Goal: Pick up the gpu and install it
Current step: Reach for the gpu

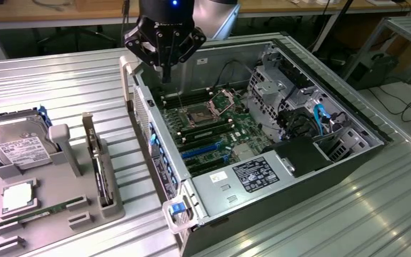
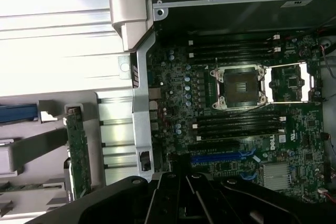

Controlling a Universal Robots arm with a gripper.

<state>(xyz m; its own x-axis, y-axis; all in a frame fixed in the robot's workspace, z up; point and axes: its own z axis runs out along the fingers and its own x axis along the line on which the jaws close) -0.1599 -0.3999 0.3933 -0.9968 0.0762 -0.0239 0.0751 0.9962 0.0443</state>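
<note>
The gpu stands on edge in a slot of the grey holder at the exterior view's left, its pale bracket strip rising at the far end. The wrist view catches it edge-on as a thin card. My gripper hangs shut and empty over the far left corner of the open computer case, above the motherboard. It is well apart from the gpu. Its dark body reaches into the wrist view from the bottom edge.
The holder also carries a silver hard drive, a processor chip and a green memory stick. Inside the case are the open processor socket, blue slots, cables and a labelled power supply. Everything rests on a ribbed metal table.
</note>
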